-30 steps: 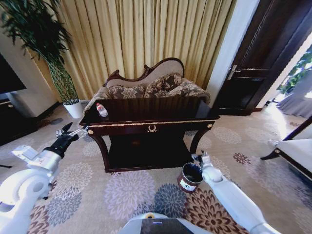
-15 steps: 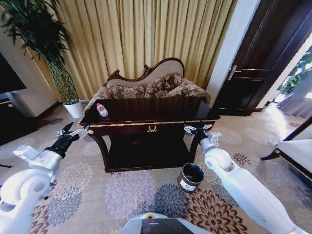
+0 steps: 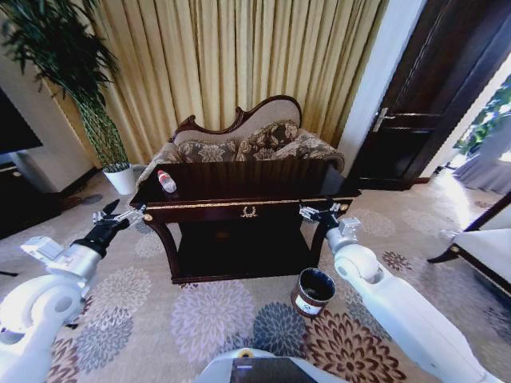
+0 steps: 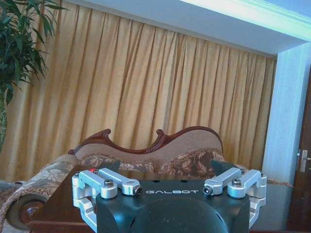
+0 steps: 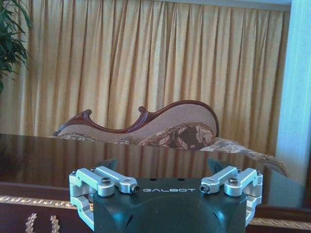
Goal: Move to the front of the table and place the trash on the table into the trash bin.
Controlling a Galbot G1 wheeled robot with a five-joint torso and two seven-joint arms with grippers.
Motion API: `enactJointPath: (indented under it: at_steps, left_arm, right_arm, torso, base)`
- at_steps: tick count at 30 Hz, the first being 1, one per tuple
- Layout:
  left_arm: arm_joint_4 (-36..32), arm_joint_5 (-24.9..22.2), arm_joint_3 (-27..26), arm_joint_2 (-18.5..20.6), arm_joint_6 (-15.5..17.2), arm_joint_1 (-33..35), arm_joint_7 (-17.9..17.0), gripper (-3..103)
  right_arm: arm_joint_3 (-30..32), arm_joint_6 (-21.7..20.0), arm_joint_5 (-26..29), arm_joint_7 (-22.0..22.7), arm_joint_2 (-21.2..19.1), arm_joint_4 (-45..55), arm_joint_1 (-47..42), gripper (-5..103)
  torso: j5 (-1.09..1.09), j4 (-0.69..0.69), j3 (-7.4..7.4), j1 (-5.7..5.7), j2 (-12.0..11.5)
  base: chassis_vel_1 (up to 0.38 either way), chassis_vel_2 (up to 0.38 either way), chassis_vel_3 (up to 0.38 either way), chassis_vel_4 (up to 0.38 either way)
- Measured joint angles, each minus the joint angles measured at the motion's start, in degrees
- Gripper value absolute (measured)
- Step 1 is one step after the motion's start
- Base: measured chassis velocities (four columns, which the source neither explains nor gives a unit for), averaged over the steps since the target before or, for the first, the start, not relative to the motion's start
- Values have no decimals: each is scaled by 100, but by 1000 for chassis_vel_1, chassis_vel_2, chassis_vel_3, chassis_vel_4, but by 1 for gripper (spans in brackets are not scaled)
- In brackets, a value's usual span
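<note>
- Table (image 3: 239, 177): stands crosswise ahead of the robot, with its gold-trimmed front edge toward the robot. A carved sofa (image 3: 247, 140) is just behind its rear edge.
- Bottle (image 3: 166, 180): stands upright on the tabletop, near the table's left end and close to that edge.
- Trash bin (image 3: 312, 291): stands upright on the patterned carpet (image 3: 207, 315), below and in front of the table's right front leg, apart from it.
- Left gripper (image 3: 120, 217): hangs off the table's left front corner, well above the height of the front edge, short of the bottle. Fingers spread apart, nothing between them.
- Right gripper (image 3: 318, 212): sits at the table's right front edge, above the bin. Fingers spread apart, holding nothing.
- Open carpet lies between the robot and the table front.
</note>
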Motion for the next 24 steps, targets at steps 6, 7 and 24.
enactJointPath:
  at_steps: [6,7,24]
  left_arm:
    - [2,-24,33,52,8,-65,-3,100]
    - [9,-28,36,63,9,-77,-9,100]
    - [35,2,31,31,51,-34,-18,100]
  right_arm:
    - [-114,-31,62,-7,7,16,77,100]
    - [-133,-32,61,-8,16,19,91,100]
    - [-213,-93,-18,-140,20,82,200,100]
  torso:
    - [1,-2,2,3,-2]
    - [0,-2,3,4,-3]
    - [0,-1,0,0,0]
  base:
    - [-196,171,186,-179]
    - [-191,175,202,-175]
    - [-102,96,104,-94]
